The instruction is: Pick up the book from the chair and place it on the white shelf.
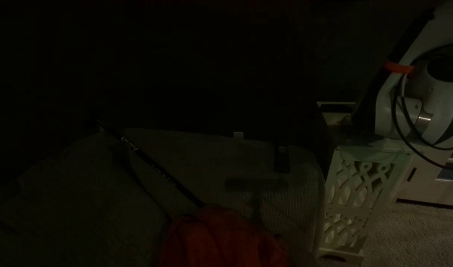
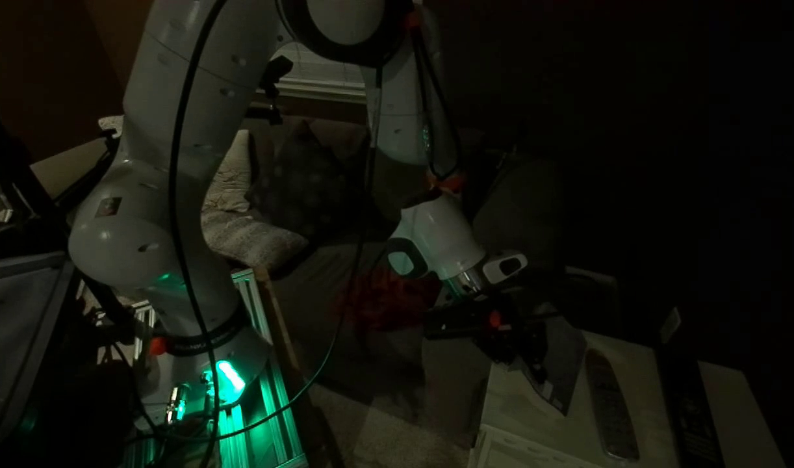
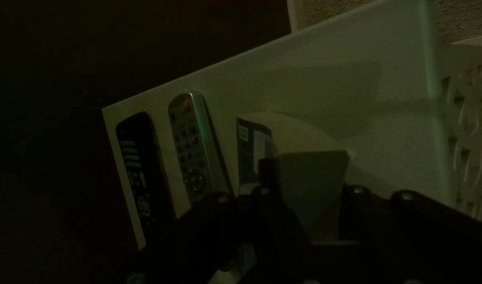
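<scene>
The book (image 3: 247, 157) has a dark strip with white labels and a pale curved part. It also shows in an exterior view (image 2: 566, 357), tilted, its lower corner at or just above the white shelf (image 2: 520, 396). I cannot tell whether it rests there. The shelf's lattice side shows in an exterior view (image 1: 354, 200) and its pale top in the wrist view (image 3: 402, 118). My gripper (image 3: 307, 177) is over the shelf top (image 2: 520, 354). Its fingers stand apart, with a dim flat surface between them and the book's labelled strip beside and behind the left finger.
A grey remote (image 3: 191, 146) and a black remote (image 3: 144, 173) lie on the shelf top beside the book. A reddish cloth (image 2: 390, 299) lies on the seat. A dark pole (image 1: 163, 174) leans across the chair. Much of the scene is very dark.
</scene>
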Available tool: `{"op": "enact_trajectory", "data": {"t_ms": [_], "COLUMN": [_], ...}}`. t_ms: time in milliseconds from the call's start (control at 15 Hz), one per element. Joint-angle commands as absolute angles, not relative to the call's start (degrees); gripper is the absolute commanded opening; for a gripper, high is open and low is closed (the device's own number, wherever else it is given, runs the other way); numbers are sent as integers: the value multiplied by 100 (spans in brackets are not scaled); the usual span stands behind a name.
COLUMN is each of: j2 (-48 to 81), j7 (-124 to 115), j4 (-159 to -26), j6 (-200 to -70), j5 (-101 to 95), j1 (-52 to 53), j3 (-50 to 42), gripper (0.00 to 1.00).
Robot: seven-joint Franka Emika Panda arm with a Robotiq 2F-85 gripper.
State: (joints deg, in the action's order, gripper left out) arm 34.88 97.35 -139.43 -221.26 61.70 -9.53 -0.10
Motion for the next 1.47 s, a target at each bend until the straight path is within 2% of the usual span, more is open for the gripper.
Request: {"op": "enact_trajectory", "data": {"t_ms": [0,133,400,533,1067,1267,1400], "j2": [3406,3294,2921,2578,267,-642,-748], "j7": [9904,9990,10190,10389,10856,10641,10986], "j4": [-13997,-14092,-14421,-14662,-15680,-16135,-15779], "j6": [-21952,-21853,-21392,-21134,-18913,-17840,-17226], "j5": [6098,6100,6147,6373,7869,7770,7944], "j1": [-964,-960,-927,-861,-855,-833,-871], "j3": [-7,28,202,291,759,731,699], "gripper": [55,62,91,100,100,100,100]}}
